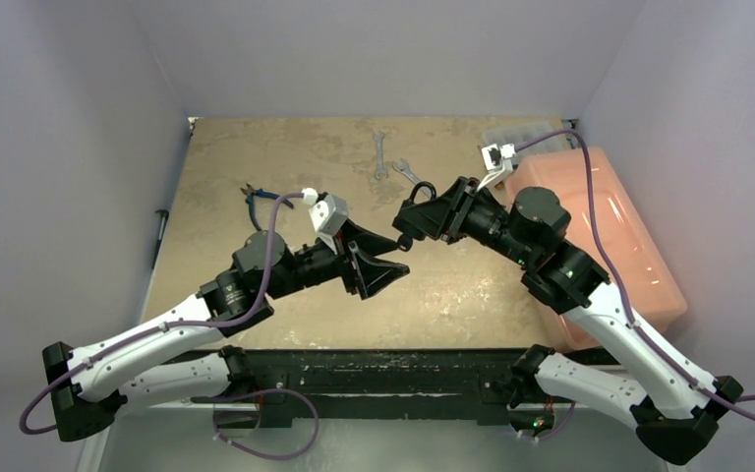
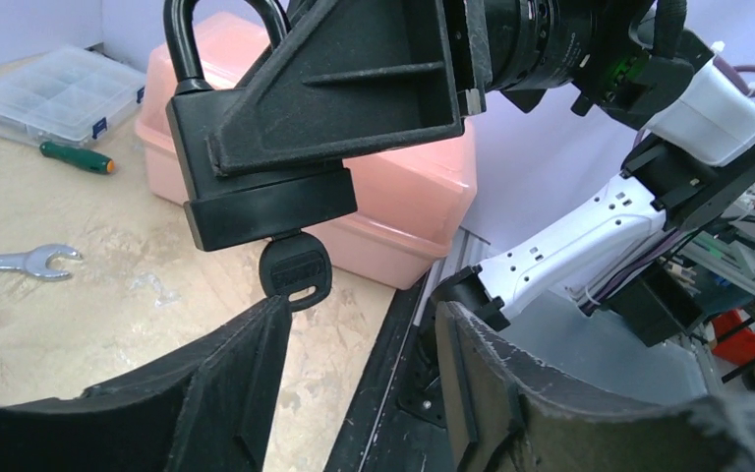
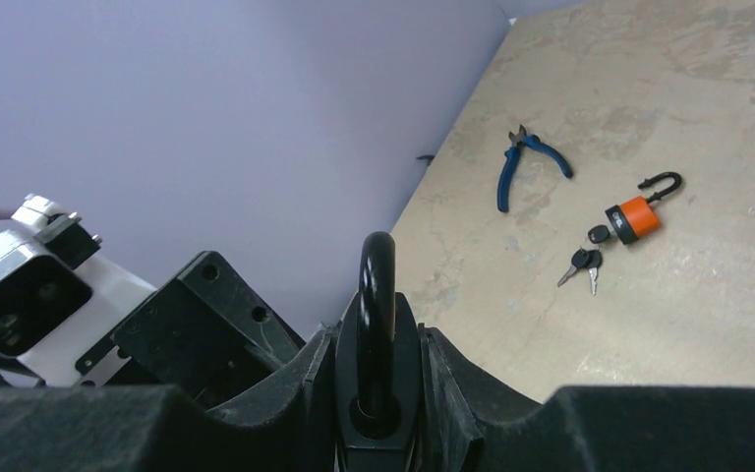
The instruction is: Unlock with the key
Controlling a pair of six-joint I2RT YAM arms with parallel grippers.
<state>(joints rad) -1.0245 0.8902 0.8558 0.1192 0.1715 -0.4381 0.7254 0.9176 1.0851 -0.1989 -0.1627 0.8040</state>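
My right gripper (image 1: 427,217) is shut on a black padlock (image 2: 256,187) and holds it in the air above the table's middle, shackle (image 3: 377,280) pointing away from the key. A black-headed key (image 2: 295,272) sticks out of the padlock's bottom. My left gripper (image 2: 362,313) is open just below the key; its left fingertip (image 2: 273,313) is at the key's head, and the jaws stand wide apart with nothing between them. In the top view the left gripper (image 1: 385,262) faces the padlock (image 1: 415,209) from the lower left.
A pink box (image 1: 600,226) stands at the right, a clear organizer (image 1: 516,138) behind it. Two wrenches (image 1: 380,152) lie at the back, blue pliers (image 1: 261,197) at the left. An orange padlock (image 3: 634,214) with loose keys (image 3: 582,262) lies on the table. A green screwdriver (image 2: 74,155) lies near the organizer.
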